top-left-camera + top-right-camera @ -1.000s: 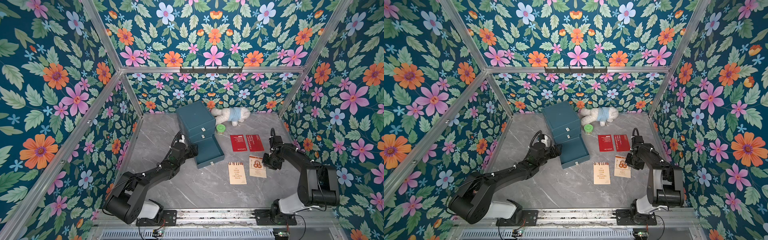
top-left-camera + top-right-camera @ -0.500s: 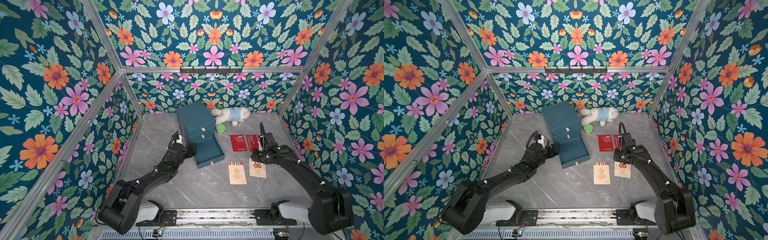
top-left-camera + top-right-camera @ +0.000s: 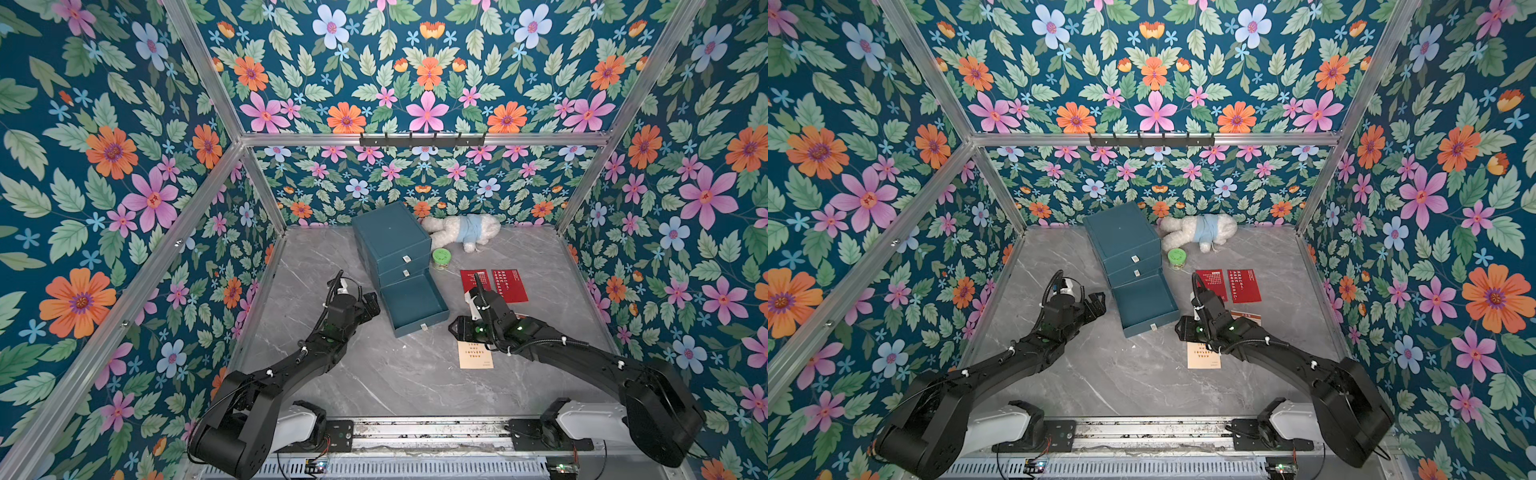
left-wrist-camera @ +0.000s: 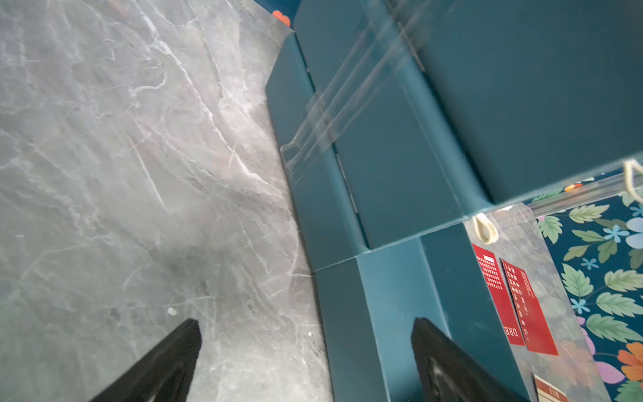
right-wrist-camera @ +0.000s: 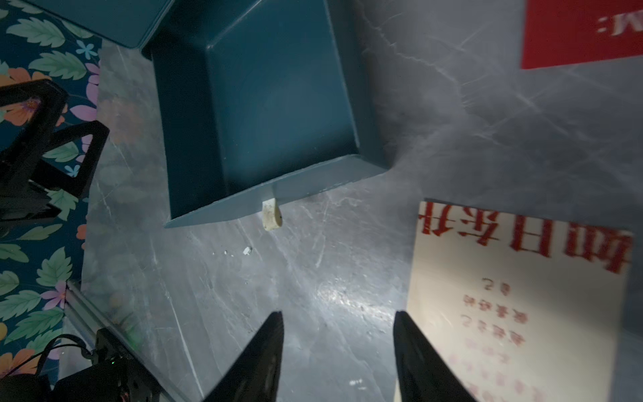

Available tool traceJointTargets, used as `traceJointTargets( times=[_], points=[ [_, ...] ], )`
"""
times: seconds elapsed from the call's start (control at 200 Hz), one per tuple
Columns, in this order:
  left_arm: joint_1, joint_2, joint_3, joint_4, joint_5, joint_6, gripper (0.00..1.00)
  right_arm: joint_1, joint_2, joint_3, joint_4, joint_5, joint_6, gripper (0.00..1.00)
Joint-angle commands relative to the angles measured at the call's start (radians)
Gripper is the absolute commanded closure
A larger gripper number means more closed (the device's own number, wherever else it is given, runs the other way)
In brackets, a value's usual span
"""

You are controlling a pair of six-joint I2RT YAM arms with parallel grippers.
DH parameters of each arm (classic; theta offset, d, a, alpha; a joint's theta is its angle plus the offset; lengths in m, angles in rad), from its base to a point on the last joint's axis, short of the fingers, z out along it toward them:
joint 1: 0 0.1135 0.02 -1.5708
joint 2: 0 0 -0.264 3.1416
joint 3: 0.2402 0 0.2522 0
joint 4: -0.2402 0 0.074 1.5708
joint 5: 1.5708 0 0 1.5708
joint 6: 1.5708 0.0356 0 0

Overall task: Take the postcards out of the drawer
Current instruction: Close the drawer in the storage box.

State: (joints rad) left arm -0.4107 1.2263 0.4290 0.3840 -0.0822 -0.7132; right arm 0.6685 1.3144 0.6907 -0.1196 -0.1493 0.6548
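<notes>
The teal cabinet's bottom drawer [image 3: 412, 304] is pulled out and shows a bare inside in both top views. Two red postcards [image 3: 473, 281] [image 3: 509, 285] lie on the table right of it. A cream postcard [image 3: 475, 355] lies nearer the front, and another cream one [image 3: 1246, 316] shows only as a sliver under my right arm. My right gripper [image 3: 455, 328] hovers open over bare table between the drawer's front wall [image 5: 295, 188] and the cream postcard [image 5: 515, 296], holding nothing. My left gripper [image 3: 372, 305] stands wide open beside the drawer's left wall [image 4: 382, 313], also holding nothing.
A white plush toy in a blue shirt [image 3: 461, 230] lies at the back wall, and a green-lidded jar [image 3: 441, 258] stands right of the cabinet [image 3: 390, 239]. Floral walls close in on three sides. A metal rail [image 3: 415, 432] runs along the front edge.
My right arm has swung left from beside the right-hand postcards to the drawer's front, now covering one cream postcard, and its jaws have opened wider. The left jaws have opened a little more.
</notes>
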Motion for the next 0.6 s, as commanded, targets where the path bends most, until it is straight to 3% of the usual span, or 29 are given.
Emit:
traceJointTargets(
  times=[0.0, 0.22, 0.595],
  points=[
    [0.020, -0.010, -0.011, -0.008, -0.011, -0.033, 0.02, 0.042, 0.068, 0.003, 0.240, -0.005, 0.039, 0.47],
    [0.038, -0.046, -0.027, -0.026, -0.022, -0.039, 0.02, 0.057, 0.231, 0.029, 0.425, -0.042, 0.058, 0.48],
    [0.050, -0.103, -0.054, -0.052, -0.063, -0.014, 0.01, 0.060, 0.411, 0.074, 0.519, -0.110, 0.112, 0.56]
  ],
)
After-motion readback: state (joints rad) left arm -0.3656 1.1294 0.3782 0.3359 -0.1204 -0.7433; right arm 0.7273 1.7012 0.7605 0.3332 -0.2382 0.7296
